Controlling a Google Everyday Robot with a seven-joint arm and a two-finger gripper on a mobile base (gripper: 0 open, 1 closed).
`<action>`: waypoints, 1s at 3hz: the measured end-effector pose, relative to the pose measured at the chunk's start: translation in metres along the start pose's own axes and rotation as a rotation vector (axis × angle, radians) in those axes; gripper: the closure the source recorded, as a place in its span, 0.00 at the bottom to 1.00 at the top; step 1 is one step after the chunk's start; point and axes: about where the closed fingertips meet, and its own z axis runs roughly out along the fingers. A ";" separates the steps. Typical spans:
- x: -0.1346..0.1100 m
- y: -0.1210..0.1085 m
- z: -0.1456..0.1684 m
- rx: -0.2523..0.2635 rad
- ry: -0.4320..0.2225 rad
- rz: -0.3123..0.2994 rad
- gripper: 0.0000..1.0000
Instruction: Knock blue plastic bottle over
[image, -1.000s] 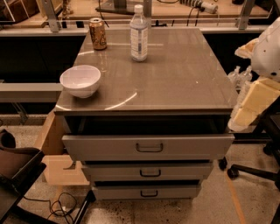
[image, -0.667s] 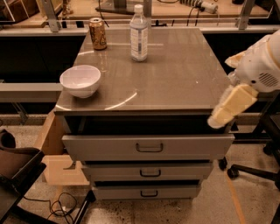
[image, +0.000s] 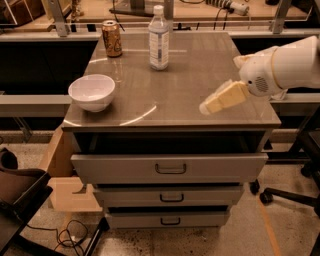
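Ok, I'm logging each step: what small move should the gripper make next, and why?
Probably a reach toward the bottle, back and leftward. The bottle stands upright near the far edge of the cabinet top, right of the can, while the gripper hangs over the front right area, well apart from it.

Lab or workshop, by the look: steel-topped drawer cabinet (image: 170, 170), bench (image: 95, 10) with cables (image: 219, 12) behind, chair base (image: 287, 195) on speckled floor (image: 250, 235). Robot gripper (image: 210, 105) over cabinet's right front.

Grey drawer cabinet (image: 125, 169) (three drawers) stands on speckled floor (image: 210, 242).
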 end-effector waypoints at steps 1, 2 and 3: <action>-0.031 -0.041 0.022 0.102 -0.147 0.023 0.00; -0.043 -0.064 0.020 0.189 -0.200 0.029 0.00; -0.043 -0.064 0.020 0.190 -0.200 0.029 0.00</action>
